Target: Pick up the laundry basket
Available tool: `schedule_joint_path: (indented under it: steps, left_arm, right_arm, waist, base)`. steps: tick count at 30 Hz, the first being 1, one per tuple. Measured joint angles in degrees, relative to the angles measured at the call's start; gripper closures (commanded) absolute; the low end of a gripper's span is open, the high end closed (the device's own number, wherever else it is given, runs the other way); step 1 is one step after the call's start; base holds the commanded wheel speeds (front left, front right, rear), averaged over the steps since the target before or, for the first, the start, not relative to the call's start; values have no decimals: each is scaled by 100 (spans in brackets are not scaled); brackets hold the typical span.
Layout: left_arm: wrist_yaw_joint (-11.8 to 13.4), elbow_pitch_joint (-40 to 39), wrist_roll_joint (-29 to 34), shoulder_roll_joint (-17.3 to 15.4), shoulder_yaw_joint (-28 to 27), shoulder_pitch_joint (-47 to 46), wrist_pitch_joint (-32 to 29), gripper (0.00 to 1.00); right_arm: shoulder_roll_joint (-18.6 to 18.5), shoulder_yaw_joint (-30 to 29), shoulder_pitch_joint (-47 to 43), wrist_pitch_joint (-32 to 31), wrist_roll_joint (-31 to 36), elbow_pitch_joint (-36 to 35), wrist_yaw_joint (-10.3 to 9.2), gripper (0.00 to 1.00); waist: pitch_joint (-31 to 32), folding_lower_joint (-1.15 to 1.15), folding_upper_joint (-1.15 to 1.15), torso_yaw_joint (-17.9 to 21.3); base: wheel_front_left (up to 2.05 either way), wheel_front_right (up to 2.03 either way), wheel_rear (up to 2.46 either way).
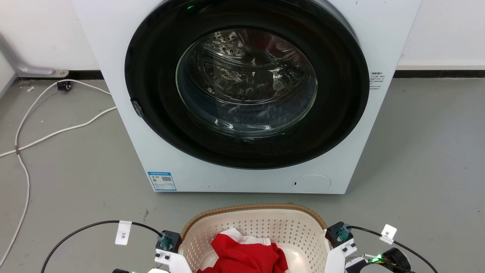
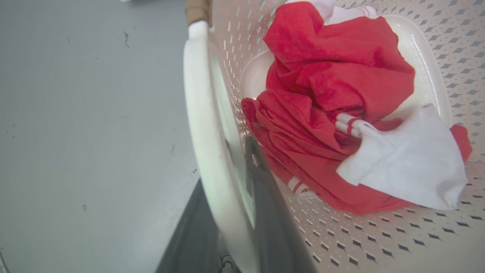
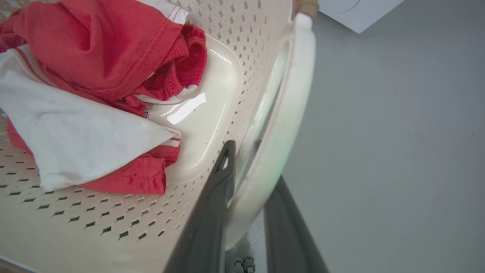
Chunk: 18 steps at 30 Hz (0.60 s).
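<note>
The laundry basket (image 1: pixel 261 223), cream perforated plastic with a brown woven-look rim (image 1: pixel 250 207), stands low in the head view in front of the washing machine. A crumpled red garment (image 1: pixel 246 254) and a white cloth (image 2: pixel 409 170) lie inside it. My left gripper (image 2: pixel 223 163) straddles the basket's white left handle (image 2: pixel 204 132), one dark finger inside the wall and one outside, shut on it. My right gripper (image 3: pixel 253 163) clamps the white right handle (image 3: pixel 288 125) the same way. Both wrists (image 1: pixel 168 250) (image 1: pixel 341 242) flank the basket. Whether it is off the floor cannot be told.
A white front-loading washing machine (image 1: pixel 246 94) with a round dark glass door stands just beyond the basket. White cables (image 1: pixel 22 151) trail over the grey floor at the left. Black cables with paper tags (image 1: pixel 123 231) run to both wrists. Grey floor (image 1: pixel 428 170) lies to the right.
</note>
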<state>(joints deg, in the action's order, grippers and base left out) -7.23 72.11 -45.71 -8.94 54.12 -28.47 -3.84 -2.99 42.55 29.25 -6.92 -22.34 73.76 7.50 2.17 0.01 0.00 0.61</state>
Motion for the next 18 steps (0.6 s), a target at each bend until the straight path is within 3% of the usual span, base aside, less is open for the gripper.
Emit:
schedule_joint_path:
  steps: [18]
  left_arm:
    - [-7,32,-247,-10,233,-35,26,100]
  right_arm:
    - [-24,136,2,-15,-182,2,0,100]
  waist:
    - [-5,0,0,8]
  base:
    - [0,0,0]
